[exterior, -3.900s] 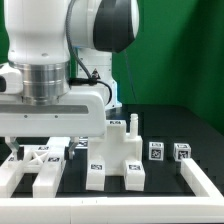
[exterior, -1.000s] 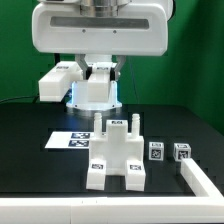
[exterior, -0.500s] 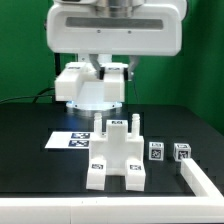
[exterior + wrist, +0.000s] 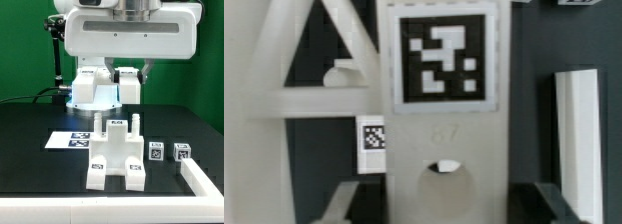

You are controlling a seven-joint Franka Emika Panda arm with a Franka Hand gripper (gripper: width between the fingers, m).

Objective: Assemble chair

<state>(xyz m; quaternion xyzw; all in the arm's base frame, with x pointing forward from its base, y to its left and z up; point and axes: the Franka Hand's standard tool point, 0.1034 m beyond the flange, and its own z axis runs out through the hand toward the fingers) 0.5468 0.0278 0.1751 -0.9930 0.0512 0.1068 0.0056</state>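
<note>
Claw is pinching a white chair piece point(image 4: 130, 88), long axis upright; part-built chair point(image 4: 115, 150) well below the claw on the table point(image 4: 30, 160), standing upright, pegs pointing up.

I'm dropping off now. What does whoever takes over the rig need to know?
Gripper: appears shut on a tagged chair piece, held up off the table.
Chair body: stands mid-table by the marker board.
A small tagged block and a second block sit at the exterior view's right of it.
Done: the body looks partly joined.
Left: fit the held piece, then probably the blocks.
</note>
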